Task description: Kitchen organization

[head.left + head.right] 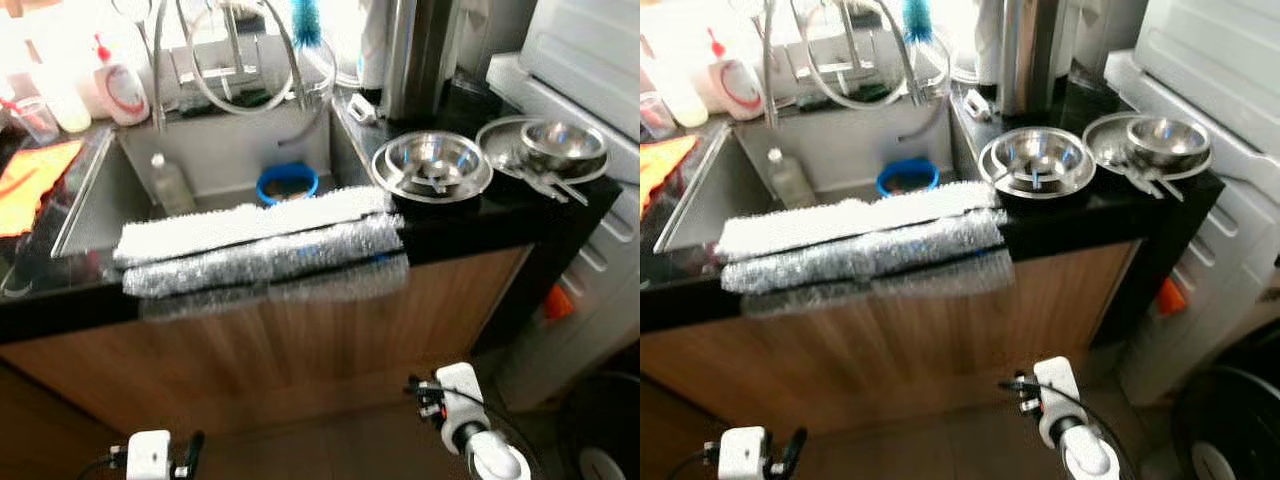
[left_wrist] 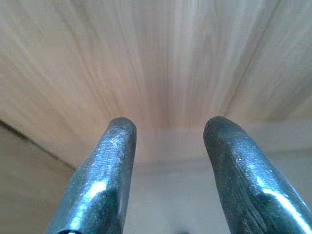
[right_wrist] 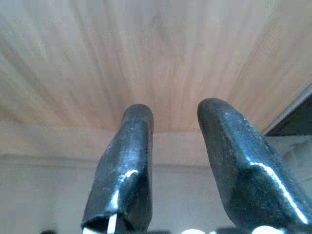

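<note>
On the black countertop [image 1: 500,212] right of the sink [image 1: 235,145] stands a stack of steel bowls [image 1: 432,163], with a second steel bowl on a plate [image 1: 560,146] beside it. A blue bowl [image 1: 287,184] and a clear plastic bottle [image 1: 172,184] lie in the sink. Sheets of bubble wrap hang over the sink's front edge. Both arms are low before the wooden cabinet front [image 1: 300,340]: left arm [image 1: 150,455], right arm [image 1: 460,400]. My left gripper [image 2: 168,129] and right gripper [image 3: 173,114] are open, holding nothing, facing the cabinet wood.
A white appliance [image 1: 590,60] stands at the right, with a dark round bin [image 1: 600,430] on the floor below. Behind the sink are a tap [image 1: 230,60], a soap bottle [image 1: 120,85], a blue brush [image 1: 306,22] and a tall steel flask [image 1: 420,55]. An orange cloth [image 1: 30,175] lies left.
</note>
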Robot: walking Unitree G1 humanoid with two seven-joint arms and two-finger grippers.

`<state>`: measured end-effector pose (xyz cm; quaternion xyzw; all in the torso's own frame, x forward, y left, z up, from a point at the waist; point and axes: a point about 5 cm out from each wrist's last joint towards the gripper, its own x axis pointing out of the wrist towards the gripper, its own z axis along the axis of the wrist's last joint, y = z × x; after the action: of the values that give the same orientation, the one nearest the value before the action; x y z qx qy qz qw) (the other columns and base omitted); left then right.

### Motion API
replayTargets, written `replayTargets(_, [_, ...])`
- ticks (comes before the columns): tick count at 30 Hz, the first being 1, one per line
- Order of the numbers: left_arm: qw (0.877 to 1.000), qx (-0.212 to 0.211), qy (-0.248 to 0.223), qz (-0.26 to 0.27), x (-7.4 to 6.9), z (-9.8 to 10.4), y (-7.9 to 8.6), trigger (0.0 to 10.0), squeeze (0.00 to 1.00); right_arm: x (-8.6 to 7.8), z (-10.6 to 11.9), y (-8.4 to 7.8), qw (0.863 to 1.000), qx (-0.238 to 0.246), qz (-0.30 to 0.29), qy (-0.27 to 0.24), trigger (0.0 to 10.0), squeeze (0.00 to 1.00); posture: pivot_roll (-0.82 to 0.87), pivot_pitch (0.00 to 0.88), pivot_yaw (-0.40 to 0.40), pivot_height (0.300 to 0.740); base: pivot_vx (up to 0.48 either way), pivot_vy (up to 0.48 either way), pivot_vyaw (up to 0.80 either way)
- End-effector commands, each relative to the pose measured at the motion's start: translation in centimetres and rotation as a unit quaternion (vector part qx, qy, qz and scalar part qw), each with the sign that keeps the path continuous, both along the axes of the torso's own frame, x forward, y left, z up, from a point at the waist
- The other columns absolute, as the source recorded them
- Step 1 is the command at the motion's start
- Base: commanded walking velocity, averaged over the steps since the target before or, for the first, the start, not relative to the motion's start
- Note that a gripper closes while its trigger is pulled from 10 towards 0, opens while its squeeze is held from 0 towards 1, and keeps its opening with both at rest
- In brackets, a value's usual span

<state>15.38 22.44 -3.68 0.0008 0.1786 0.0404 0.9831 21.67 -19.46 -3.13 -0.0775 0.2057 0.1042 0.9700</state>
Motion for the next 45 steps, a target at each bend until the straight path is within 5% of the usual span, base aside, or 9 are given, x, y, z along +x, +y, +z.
replayTargets(1, [1.0,0.01,-0.004,0.002,0.0,0.4,0.5,10.0,0.0,0.3,0.9,0.3,1.0,0.003,-0.005,-0.029,10.0,0.0,-0.12,0.0,0.112,0.74,0.0,0.0,0.0])
replayTargets(13, [0.997,0.032,-0.072,0.029,0.0,4.1,0.1,10.0,0.0,-0.7,5.9,-0.2,0.99,-0.016,-0.041,-0.132,10.0,0.0,-0.13,0.0,0.099,0.74,0.0,0.0,0.0])
replayTargets(19, [0.988,0.044,-0.134,0.057,1.1,7.6,0.4,10.0,0.0,0.7,10.0,0.3,0.98,-0.016,-0.054,-0.193,10.0,0.0,-0.13,0.0,0.086,0.74,0.0,0.0,0.0])
replayTargets(36, [0.952,0.047,-0.29,0.081,4.9,17.6,-0.5,10.0,0.0,3.0,15.3,2.3,0.969,0.033,-0.024,-0.242,10.0,0.0,-0.13,0.0,0.077,0.74,0.0,0.0,0.0])
replayTargets(39, [0.948,0.031,-0.309,0.069,5.8,19.1,-1.5,10.0,0.0,3.5,15.9,3.0,0.968,0.046,-0.008,-0.246,10.0,1.0,-0.14,0.0,0.082,0.74,0.0,0.0,0.0])
replayTargets(45, [0.953,0.013,-0.299,0.045,6.6,19.1,-2.9,10.0,0.0,4.0,16.5,3.9,0.966,0.051,0.018,-0.252,10.0,1.0,-0.15,0.0,0.084,0.74,0.0,0.0,0.0])
